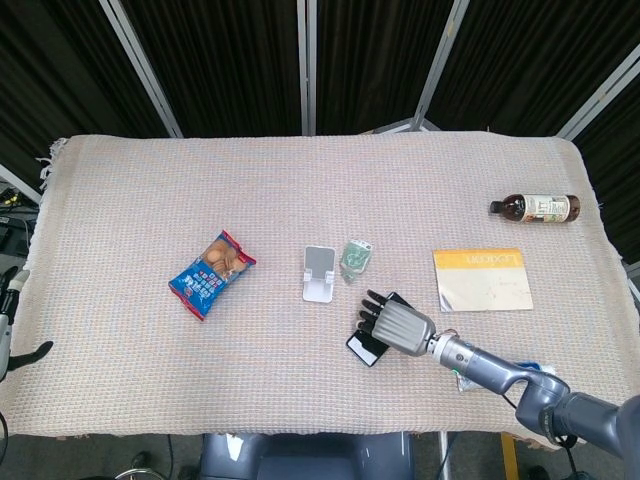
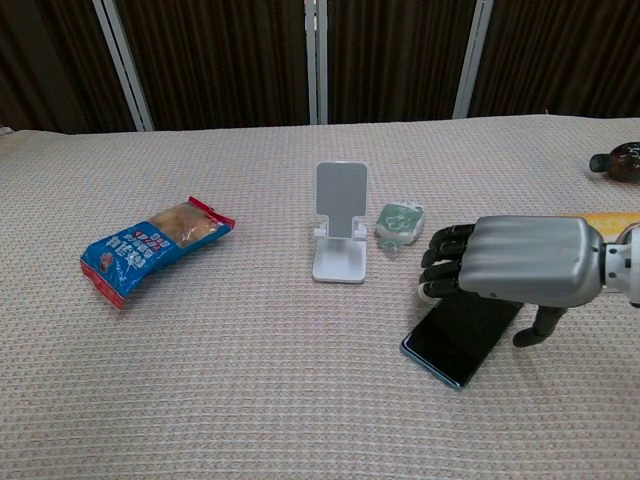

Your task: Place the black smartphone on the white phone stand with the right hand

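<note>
- Hovering my right hand (image 1: pixel 397 326) palm-down over the black phone (image 2: pixel 452 340), which is lying flat on the table cloth (image 1: pixel 150 190) in the near middle, right of and nearer than the white stand (image 2: pixel 340 235).
- My fingers (image 2: pixel 446 262) are lying side by side and bending slightly downward past the left edge of the phone; my thumb (image 2: pixel 536 326) is hanging down at the phone's right edge. I cannot tell whether any of them is touching the phone; nothing is being lifted.
- The stand is sitting upright and bare, with a small green packet (image 2: pixel 400 222) just beside it on the right.
- A blue snack bag (image 2: pixel 150 246) is lying well to the left of the stand.
- A yellow-topped booklet (image 1: pixel 482 279) is lying to the right of my hand, and a brown bottle (image 1: pixel 535 208) is lying on its side farther off at the right.
- A small blue-and-white packet (image 1: pixel 470 378) is peeking out beside my right forearm at the near edge.
- My left hand (image 1: pixel 12 345) is showing only at the far-left edge of the head view, off the table; I cannot tell how its fingers are lying.
</note>
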